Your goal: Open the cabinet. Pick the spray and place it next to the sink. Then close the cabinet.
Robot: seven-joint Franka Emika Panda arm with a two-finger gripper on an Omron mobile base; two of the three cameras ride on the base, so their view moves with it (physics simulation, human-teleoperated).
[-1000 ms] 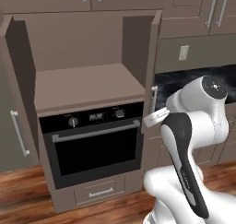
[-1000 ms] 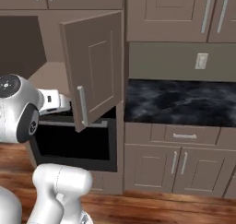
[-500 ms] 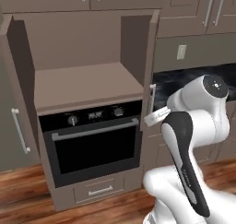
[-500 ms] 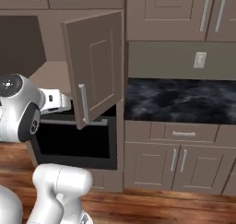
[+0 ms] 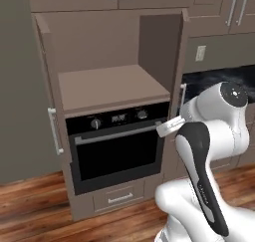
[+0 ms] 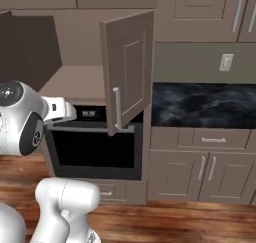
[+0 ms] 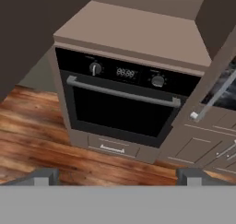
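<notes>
my fingers (image 7: 115,176) stand wide apart and hold nothing, their tips low at the edge of my sight. ahead of them the cabinet (image 5: 112,84) stands open, its tan shelf bare; i cannot see the spray anywhere from here. below the shelf sits the black oven (image 7: 122,105). the right door (image 6: 127,77) hangs open, off to the right of my fingers. i judge the risk is reaching in blind, or swinging sideways and clipping that door or its handle (image 6: 117,108), knocking it shut too soon.

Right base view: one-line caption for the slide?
Cabinet over the black oven stands open, right door swung out, shelf bare; dark countertop alongside.
</notes>
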